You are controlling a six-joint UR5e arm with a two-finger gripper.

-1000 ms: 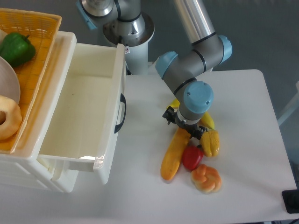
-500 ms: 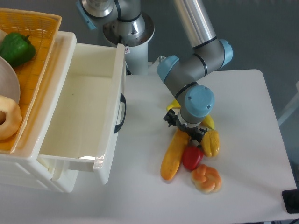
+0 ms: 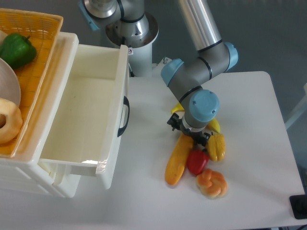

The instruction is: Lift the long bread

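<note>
We observed the long bread (image 3: 178, 159) lying on the white table (image 3: 254, 120), slanted from its lower-left end up toward the gripper (image 3: 189, 133), which sat directly over the loaf's upper end. The arm's blue-capped wrist hid most of the fingers, but the jaws were spread, not pressed onto the loaf. A red pepper (image 3: 196, 161) touched the loaf's right side, with a yellow pepper (image 3: 216, 146) just above and to the right of it and a braided bun (image 3: 211, 183) just below. Another yellow item (image 3: 178, 107) showed partly behind the arm. To the left, we saw a white drawer (image 3: 86, 115) pulled open, and above it an orange basket (image 3: 36, 43) held a green pepper (image 3: 17, 49) and a pale ring-shaped bread (image 3: 8, 120).
</note>
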